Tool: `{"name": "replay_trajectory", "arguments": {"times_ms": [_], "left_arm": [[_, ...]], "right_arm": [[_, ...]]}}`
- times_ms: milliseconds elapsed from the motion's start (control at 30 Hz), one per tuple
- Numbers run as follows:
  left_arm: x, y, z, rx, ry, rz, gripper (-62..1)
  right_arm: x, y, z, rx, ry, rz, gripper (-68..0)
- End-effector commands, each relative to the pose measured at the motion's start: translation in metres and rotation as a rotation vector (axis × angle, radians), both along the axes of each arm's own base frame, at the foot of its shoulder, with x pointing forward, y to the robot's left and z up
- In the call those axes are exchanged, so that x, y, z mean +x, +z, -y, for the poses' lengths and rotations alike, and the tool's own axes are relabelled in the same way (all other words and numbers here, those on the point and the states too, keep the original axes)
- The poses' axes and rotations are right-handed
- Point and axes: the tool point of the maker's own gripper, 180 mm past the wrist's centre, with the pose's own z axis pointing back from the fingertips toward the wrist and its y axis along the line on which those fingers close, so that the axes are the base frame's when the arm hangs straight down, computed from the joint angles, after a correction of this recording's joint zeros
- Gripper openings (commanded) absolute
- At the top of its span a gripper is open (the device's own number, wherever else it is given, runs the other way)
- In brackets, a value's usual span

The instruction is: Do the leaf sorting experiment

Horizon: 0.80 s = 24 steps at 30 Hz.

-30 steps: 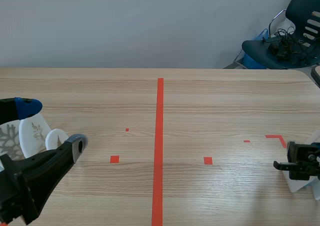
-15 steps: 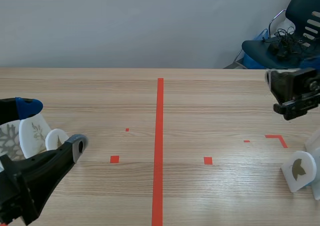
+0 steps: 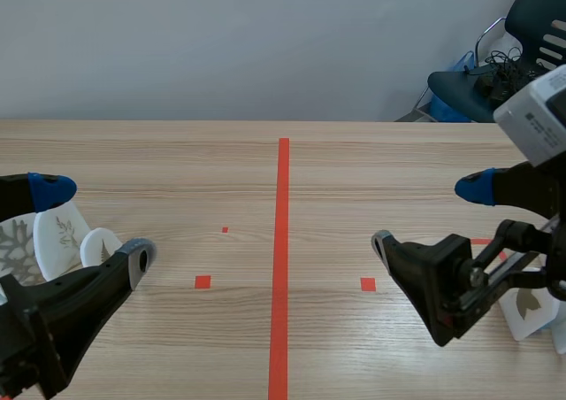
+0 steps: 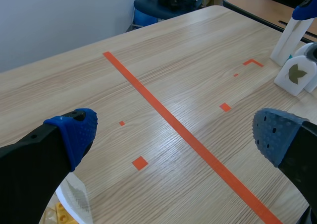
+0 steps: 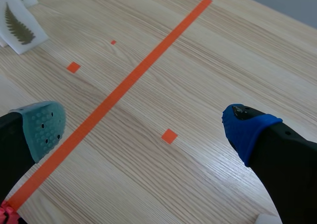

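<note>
Leaf cards (image 3: pixel 60 238): white stand-up cards printed with leaves, standing in two spots at opposite edges of the surface.
Surface (image 3: pixel 371 170): pale wood, with an orange-red tape line (image 3: pixel 281 267) running down its middle from the far edge to the near edge.
Chair (image 3: pixel 469 90): dark blue, beyond the far right corner, with a tangle of cables on its seat.
Left arm (image 3: pixel 53 316): low at the near left corner; left jaws released and spread wide.
Right arm (image 3: pixel 442 285): over the right half, near the right edge; right jaws also released, wide apart above the wood.
Left-edge cluster (image 3: pixel 13 250): several cards close together by the left edge, just behind the left arm; one is a fern card (image 5: pixel 19 28).
Dark-leaf card (image 4: pixel 296 74): beside other white cards by the right edge toward the near corner, partly hidden behind the right arm in the scene view.
</note>
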Motion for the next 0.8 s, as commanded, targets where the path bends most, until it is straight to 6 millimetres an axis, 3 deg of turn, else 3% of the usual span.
{"name": "replay_trajectory", "arguments": {"times_ms": [0,767], "left_arm": [[0.0006,0.0075,0.0040,-0.023,-0.007,0.021,1.4],[0.0006,0.0075,0.0040,-0.023,-0.007,0.021,1.4]], "right_arm": [[0.0034,0.0166,-0.0012,0.010,0.004,0.055,0.4],[0.0035,0.0194,-0.0020,0.017,0.006,0.071,0.4]]}}
